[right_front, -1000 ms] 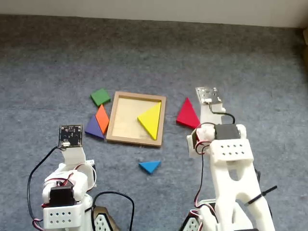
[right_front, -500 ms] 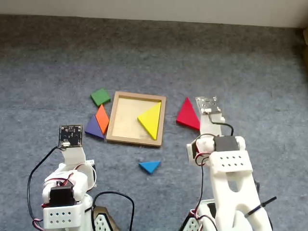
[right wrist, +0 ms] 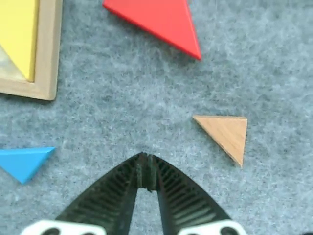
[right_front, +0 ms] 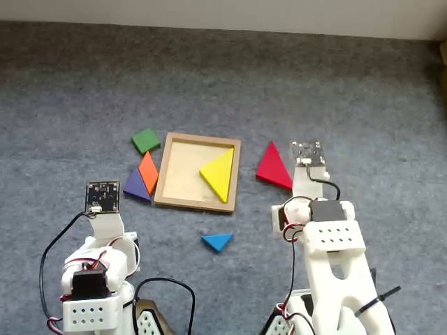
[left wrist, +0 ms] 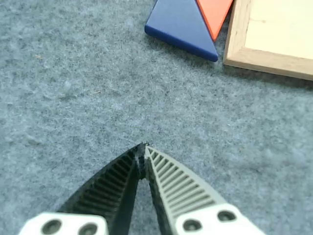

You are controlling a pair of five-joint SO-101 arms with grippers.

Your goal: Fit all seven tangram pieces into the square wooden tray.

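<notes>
The square wooden tray [right_front: 165, 197] lies mid-table and holds a yellow triangle [right_front: 219, 174]. Left of it lie a green square [right_front: 146, 140], an orange piece [right_front: 148, 172] and a dark blue triangle [right_front: 135, 185]. A red triangle [right_front: 272, 166] sits right of the tray, a light blue triangle [right_front: 217, 241] in front of it. My left gripper [left wrist: 142, 149] is shut and empty over bare carpet, short of the dark blue triangle [left wrist: 181, 25]. My right gripper [right wrist: 145, 159] is shut and empty, between the light blue triangle [right wrist: 24, 161] and a small wooden triangle [right wrist: 226, 134], with the red triangle [right wrist: 159, 18] beyond.
Grey carpet [right_front: 279, 84] covers the table, with wide open room behind the tray and at both sides. A pale wall strip [right_front: 223, 12] runs along the far edge. The two arm bases stand at the near edge.
The right arm has drawn back toward its base, its wrist sliding nearer and slightly right past the red triangle. The left arm and all pieces have stayed put.
</notes>
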